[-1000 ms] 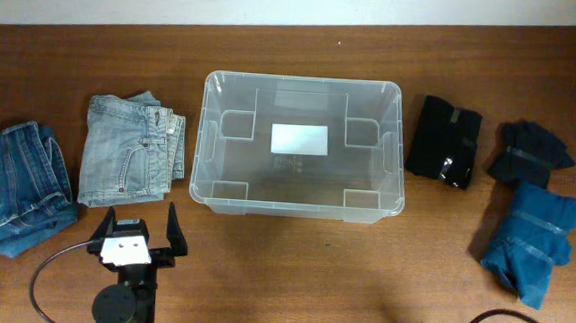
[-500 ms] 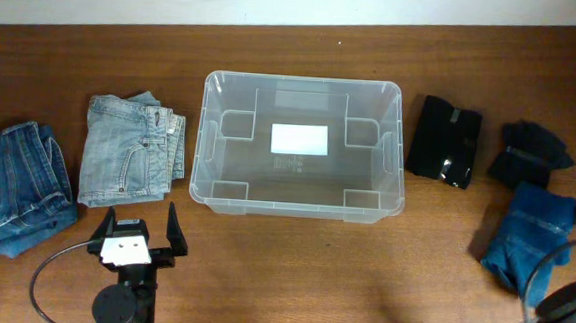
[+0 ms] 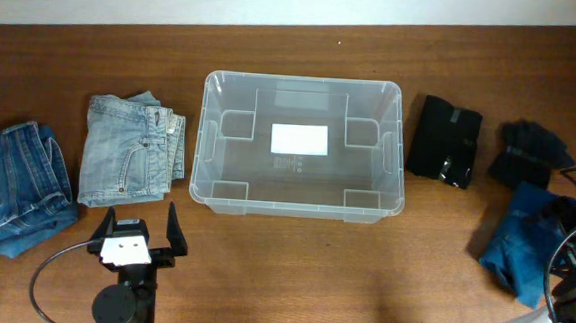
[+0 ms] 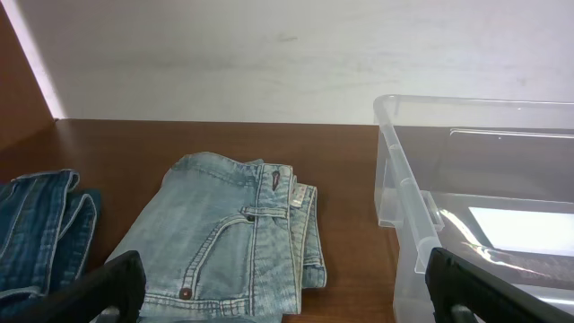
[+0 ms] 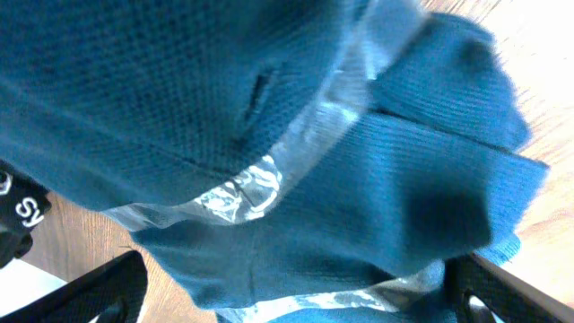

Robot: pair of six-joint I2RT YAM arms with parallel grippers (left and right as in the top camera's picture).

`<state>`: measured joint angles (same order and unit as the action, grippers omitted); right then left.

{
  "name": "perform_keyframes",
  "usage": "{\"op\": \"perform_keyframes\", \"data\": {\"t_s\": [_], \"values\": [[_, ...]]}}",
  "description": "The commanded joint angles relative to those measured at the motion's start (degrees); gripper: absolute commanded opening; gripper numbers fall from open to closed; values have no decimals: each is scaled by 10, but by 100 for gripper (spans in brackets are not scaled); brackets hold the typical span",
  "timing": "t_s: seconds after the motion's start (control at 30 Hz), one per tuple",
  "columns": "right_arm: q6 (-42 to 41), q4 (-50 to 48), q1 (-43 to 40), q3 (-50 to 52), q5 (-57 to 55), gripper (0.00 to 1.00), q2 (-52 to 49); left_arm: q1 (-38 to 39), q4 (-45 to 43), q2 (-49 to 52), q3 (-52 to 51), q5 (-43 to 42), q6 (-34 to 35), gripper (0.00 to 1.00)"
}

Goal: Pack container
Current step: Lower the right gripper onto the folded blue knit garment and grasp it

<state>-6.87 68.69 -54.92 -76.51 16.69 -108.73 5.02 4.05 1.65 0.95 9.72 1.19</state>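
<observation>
Right pincer, spread wide, hangs over the taped teal knit bundle; a shallow pinch on slick tape could slip short of the container.

Dk wood tbl, white wall behind.

Table carries container, light jeans, darker jeans, black bundle, navy bundle, perhaps blue sweater.

Right end effector (newly) over sweater
</observation>
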Motion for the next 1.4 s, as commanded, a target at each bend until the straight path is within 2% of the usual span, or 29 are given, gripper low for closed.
{"op": "perform_keyframes", "data": {"t_s": [0.0,0.17,0.33,0.57,0.73,0.9,1.2,1.37], "values": [[7,9,16,21,63,98,-5,-3,-2,0,-4,6,5,99],[37,27,56,24,103,98,-5,-3,-2,0,-4,6,5,99],[41,32,85,24,78,98,-4,-3,-2,0,-4,6,5,99],[27,26,79,23,15,98,65,-3,-2,0,-4,6,5,100],[-18,6,56,23,-34,99,133,-3,-2,0,-4,6,5,99],[-28,-12,24,32,-34,99,138,-3,-2,0,-4,6,5,99],[-31,-160,20,151,-7,100,135,-3,-2,0,-4,6,5,100],[-57,-240,21,198,-1,95,135,-3,-2,0,-4,6,5,99]]}}
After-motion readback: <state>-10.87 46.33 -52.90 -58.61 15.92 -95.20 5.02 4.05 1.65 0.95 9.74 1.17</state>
